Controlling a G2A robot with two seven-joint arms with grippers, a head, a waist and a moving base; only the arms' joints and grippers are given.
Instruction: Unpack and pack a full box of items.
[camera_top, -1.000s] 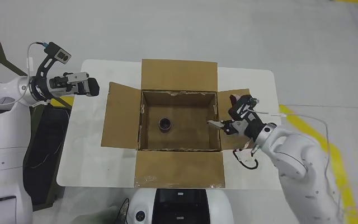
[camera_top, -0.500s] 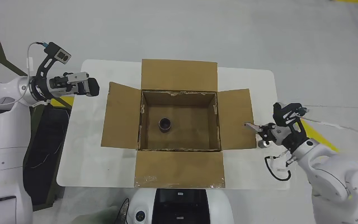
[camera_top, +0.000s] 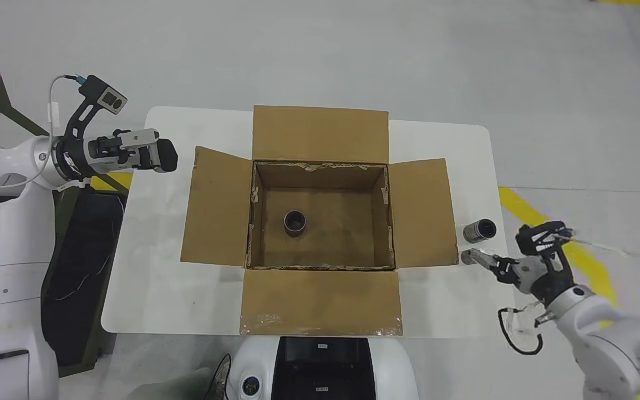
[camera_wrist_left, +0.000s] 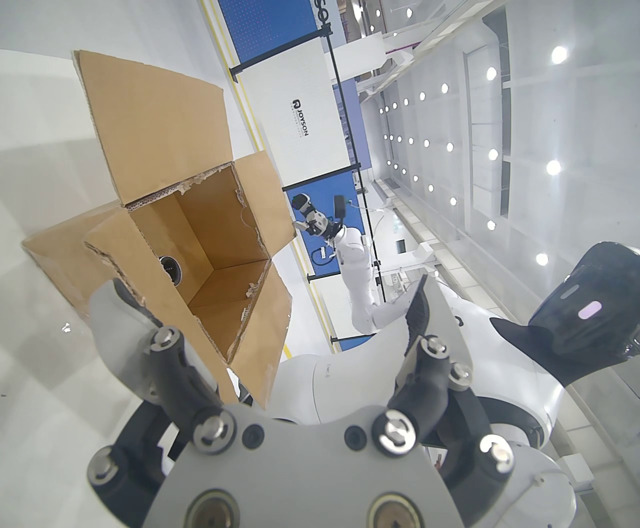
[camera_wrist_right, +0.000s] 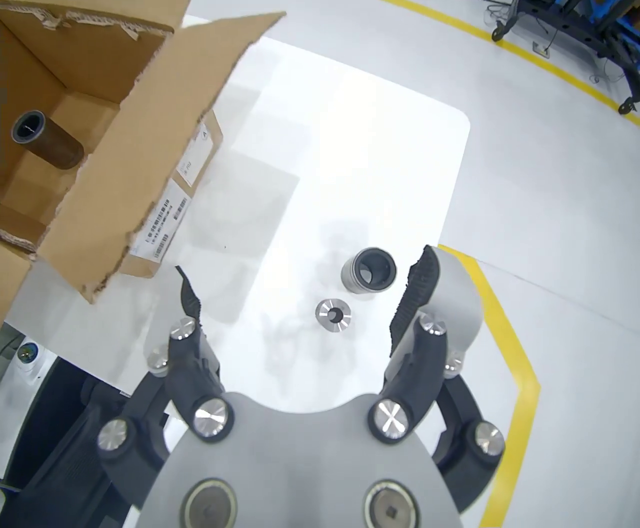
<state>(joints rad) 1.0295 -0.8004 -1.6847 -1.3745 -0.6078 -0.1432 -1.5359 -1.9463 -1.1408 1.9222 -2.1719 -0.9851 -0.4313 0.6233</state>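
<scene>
An open cardboard box (camera_top: 318, 260) stands mid-table with a dark cylinder (camera_top: 296, 221) upright on its floor, also seen in the right wrist view (camera_wrist_right: 47, 141) and the left wrist view (camera_wrist_left: 170, 267). On the table right of the box's right flap (camera_top: 422, 212) lies a grey metal sleeve (camera_top: 480, 230) (camera_wrist_right: 369, 270), with a small silver disc-shaped part (camera_wrist_right: 334, 315) beside it. My right gripper (camera_top: 478, 260) (camera_wrist_right: 305, 280) hangs open just above and short of these two parts, holding nothing. My left gripper (camera_top: 160, 153) (camera_wrist_left: 270, 300) is open and empty, up off the table's far left corner.
The white table (camera_top: 160, 280) has bare room left of the box and a narrow strip on the right, ending at its right edge (camera_top: 492, 250). Yellow floor tape (camera_wrist_right: 520, 350) runs beyond that edge. The box's four flaps are spread outward.
My right arm has drawn back from the box's right inner wall, across the right flap, to the table's right edge. The grey sleeve now shows on the table. The left arm has kept still.
</scene>
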